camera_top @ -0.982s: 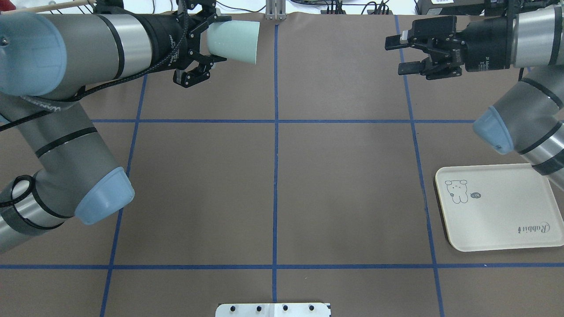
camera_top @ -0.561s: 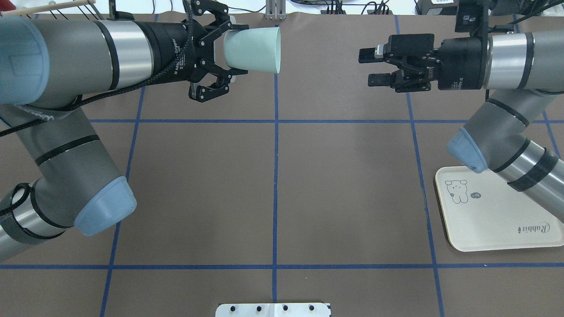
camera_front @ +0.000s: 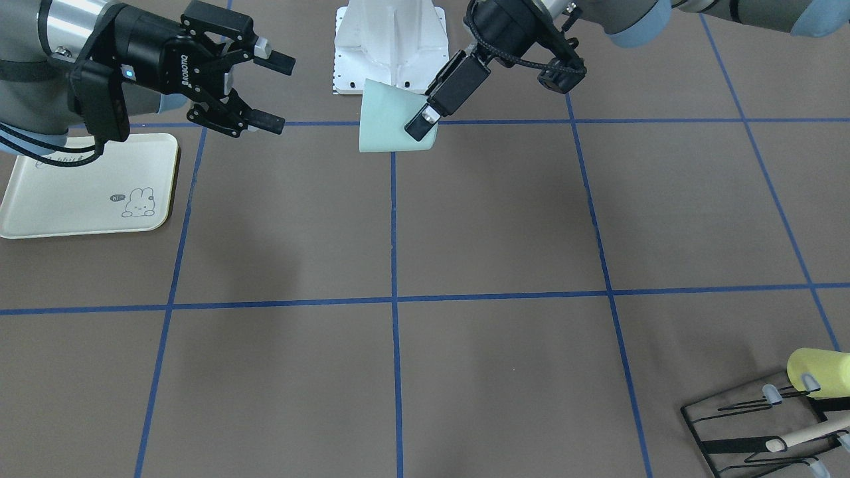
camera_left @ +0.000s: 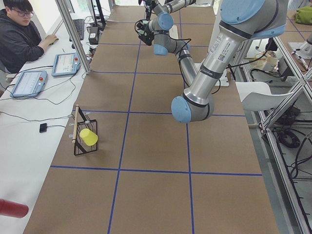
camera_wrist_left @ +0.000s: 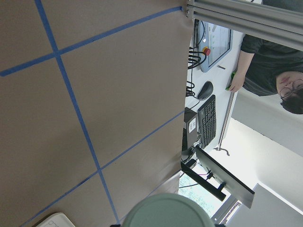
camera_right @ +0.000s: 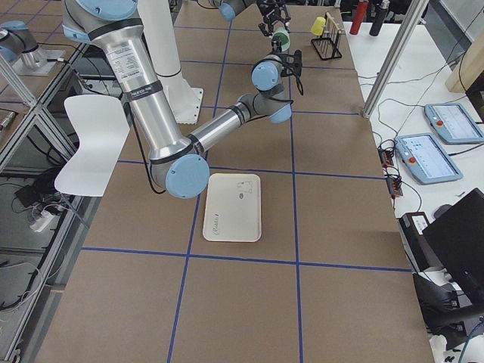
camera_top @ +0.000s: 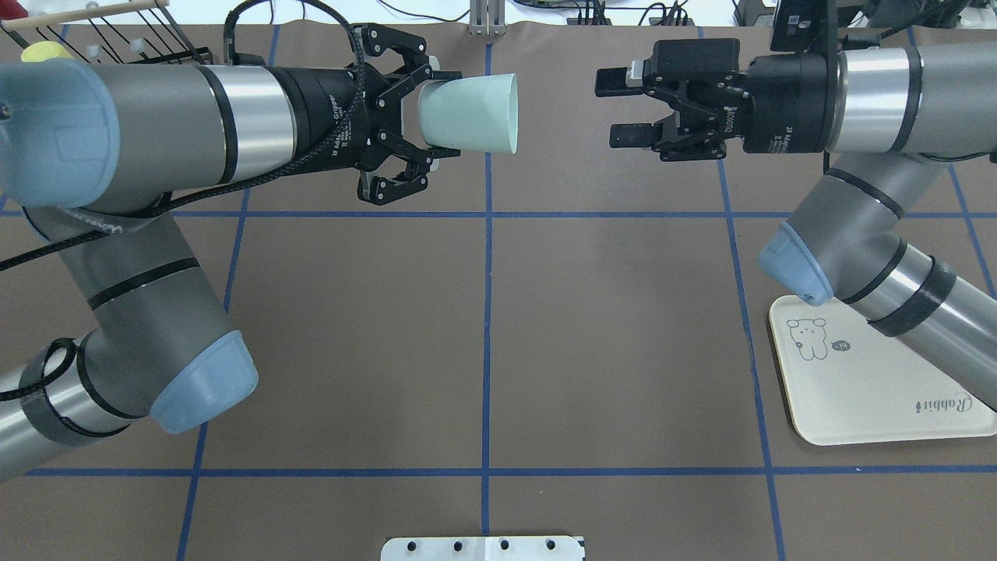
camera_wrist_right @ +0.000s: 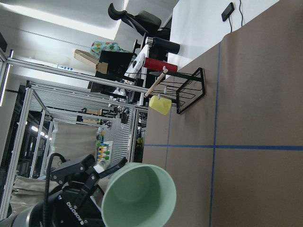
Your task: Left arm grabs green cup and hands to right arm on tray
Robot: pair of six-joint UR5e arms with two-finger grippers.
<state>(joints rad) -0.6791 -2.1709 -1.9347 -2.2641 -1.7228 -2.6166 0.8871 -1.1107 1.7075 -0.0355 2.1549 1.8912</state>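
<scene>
The green cup [camera_top: 471,113] lies on its side in the air, base in my left gripper [camera_top: 438,115], mouth facing my right gripper. The left gripper is shut on the cup's base end above the table's far centre line. In the front view the cup [camera_front: 384,123] hangs from the left gripper [camera_front: 425,118]. My right gripper [camera_top: 618,107] is open and empty, level with the cup, a short gap from its rim; it also shows in the front view [camera_front: 279,94]. The right wrist view looks into the cup's mouth [camera_wrist_right: 138,196]. The cream tray [camera_top: 880,389] lies empty at the right.
A black wire rack with a pale yellow cup [camera_front: 817,372] and a wooden stick stands at the table's far left corner, also in the exterior left view [camera_left: 88,136]. A white base plate [camera_top: 483,548] sits at the near edge. An operator [camera_left: 19,36] sits beside the table.
My left gripper has carried the green cup to the right, toward the centre line. My right gripper has moved left toward it, still open. The gap between them has shrunk.
</scene>
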